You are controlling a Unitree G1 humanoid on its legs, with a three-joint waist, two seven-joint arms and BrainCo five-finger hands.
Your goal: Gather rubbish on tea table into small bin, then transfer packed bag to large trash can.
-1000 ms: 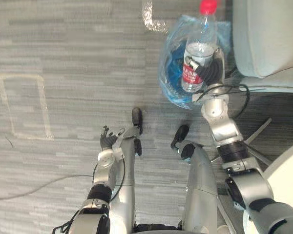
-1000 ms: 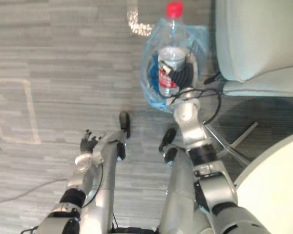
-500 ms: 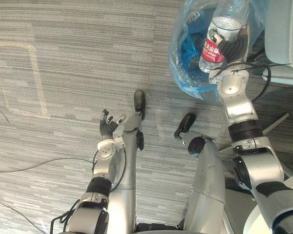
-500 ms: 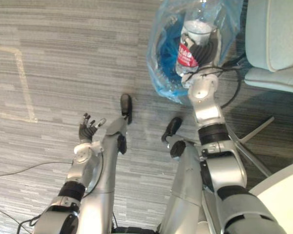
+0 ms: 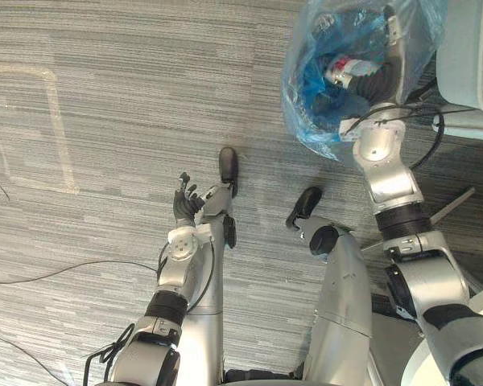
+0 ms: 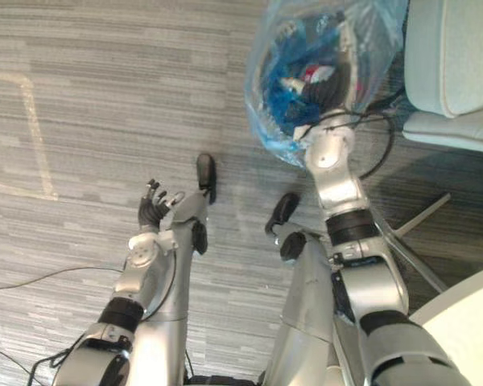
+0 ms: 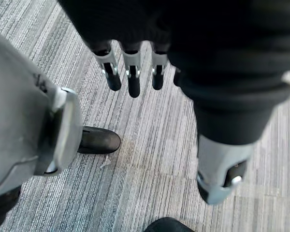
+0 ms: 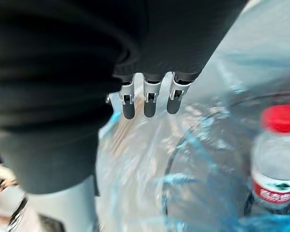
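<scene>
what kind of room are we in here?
Probably an office or lounge area: grey striped carpet, a pale upholstered seat, the edge of a white round table, and a blue bin bag on the floor.

Grey carpet floor (image 5: 105, 121) with fine horizontal streaks fills most of the head views; the same striped carpet shows in the left wrist view. A pale tape outline (image 5: 60, 133), a rough rectangle, is stuck flat on the carpet at 9 to 10 o'clock, its left part cut off by the frame edge. A pale upholstered chair (image 6: 455, 56) sits at 1 to 2 o'clock, seat cushion edge facing in, partly out of frame. Thin metal chair legs (image 6: 423, 211) splay over the carpet at 3 to 4 o'clock, below the seat.
</scene>
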